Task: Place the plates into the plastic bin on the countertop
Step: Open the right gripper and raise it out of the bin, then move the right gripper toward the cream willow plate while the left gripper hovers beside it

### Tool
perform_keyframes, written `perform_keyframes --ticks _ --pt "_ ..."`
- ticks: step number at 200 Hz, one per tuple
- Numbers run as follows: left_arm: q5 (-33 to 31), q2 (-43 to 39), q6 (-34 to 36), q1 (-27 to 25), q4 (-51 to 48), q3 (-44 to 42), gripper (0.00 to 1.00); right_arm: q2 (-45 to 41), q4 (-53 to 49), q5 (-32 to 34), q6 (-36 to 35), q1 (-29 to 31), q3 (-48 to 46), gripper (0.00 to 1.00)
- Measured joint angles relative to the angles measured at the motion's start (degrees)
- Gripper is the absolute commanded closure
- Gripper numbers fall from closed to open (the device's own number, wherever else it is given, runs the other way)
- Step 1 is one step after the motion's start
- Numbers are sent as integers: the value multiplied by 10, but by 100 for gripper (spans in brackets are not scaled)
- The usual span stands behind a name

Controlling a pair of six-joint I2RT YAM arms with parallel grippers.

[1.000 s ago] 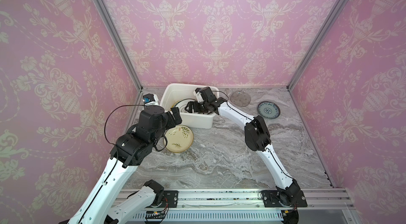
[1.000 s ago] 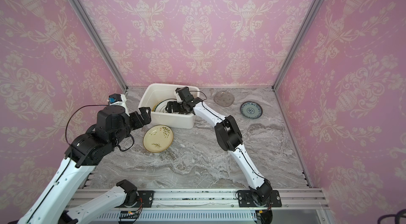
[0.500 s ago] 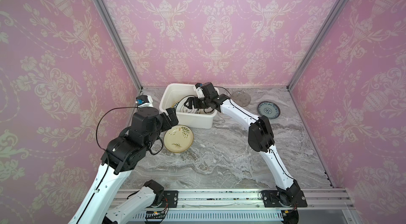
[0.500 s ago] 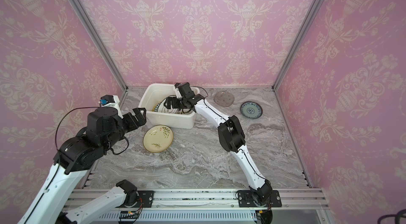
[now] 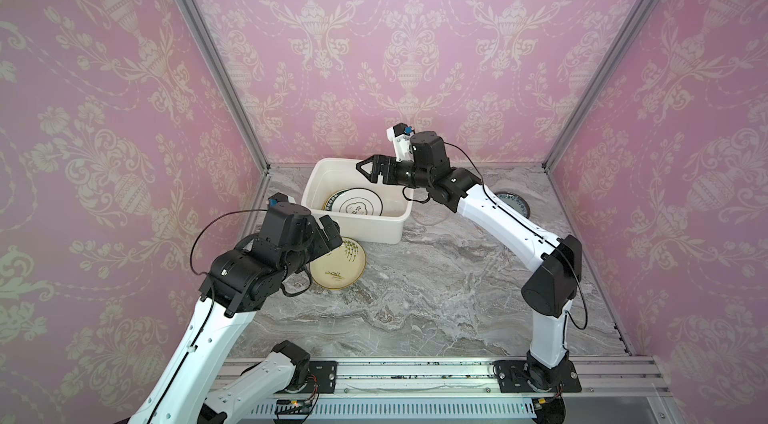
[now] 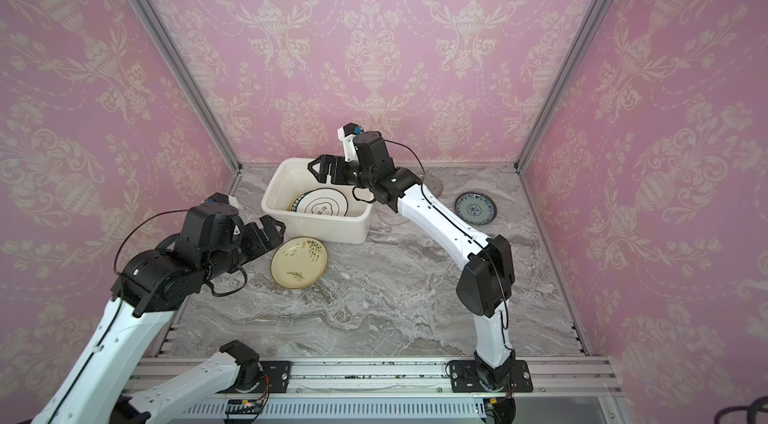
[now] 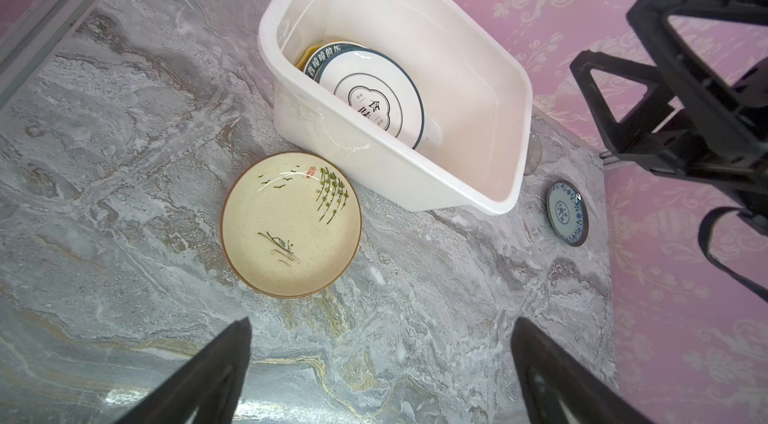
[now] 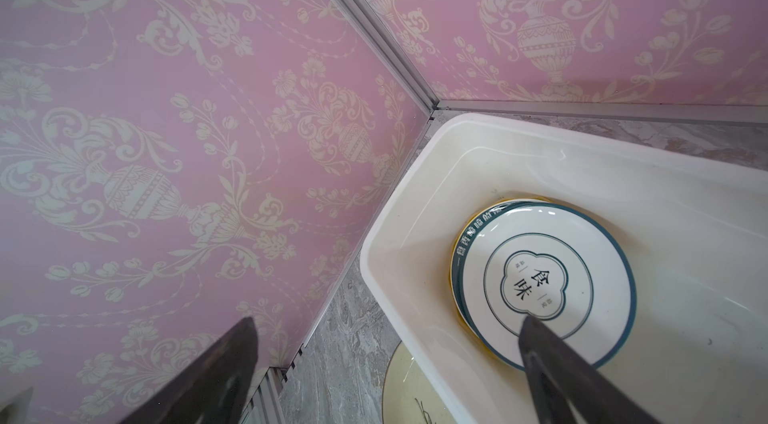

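Observation:
The plastic bin point(image 5: 365, 230) point(image 6: 328, 233) point(image 7: 374, 164) point(image 8: 376, 276) stands at the back left of the countertop point(image 5: 436, 297). In it lies a white plate with a dark lettered rim point(image 5: 357, 206) point(image 6: 319, 206) point(image 7: 374, 106) point(image 8: 544, 284), on top of other plates. A cream plate with sprigs point(image 5: 340, 266) point(image 6: 299, 263) point(image 7: 291, 226) lies just in front of the bin. My right gripper point(image 5: 362, 168) point(image 6: 311, 168) point(image 8: 386, 320) hangs open and empty above the bin. My left gripper point(image 5: 334, 235) point(image 6: 277, 230) point(image 7: 382, 324) is open and empty, above the countertop beside the cream plate.
A blue-patterned plate point(image 6: 475, 208) point(image 7: 567, 212) lies at the back right, partly behind my right arm in a top view. A glass plate point(image 6: 434, 185) shows behind that arm near the back wall. Pink papered walls and aluminium rails close in the countertop.
My right gripper has risen out of the bin, still open. My left arm has drawn back a little toward the front left, with its gripper still open.

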Motion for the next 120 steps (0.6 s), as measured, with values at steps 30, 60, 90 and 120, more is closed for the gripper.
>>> perform_keyframes --ticks 30,60,90,120 --pt "8 -33 -13 0 0 -16 1 -52 -7 23 1 10 -58 2" --pt "7 -45 -12 2 -9 -15 1 -116 -22 65 2 31 -114 2" --pt "-1 -40 -6 4 -30 -15 1 -204 -21 125 37 75 -195 4" --pt "-5 -35 6 8 -36 -18 1 -283 -22 200 110 126 -279 5"
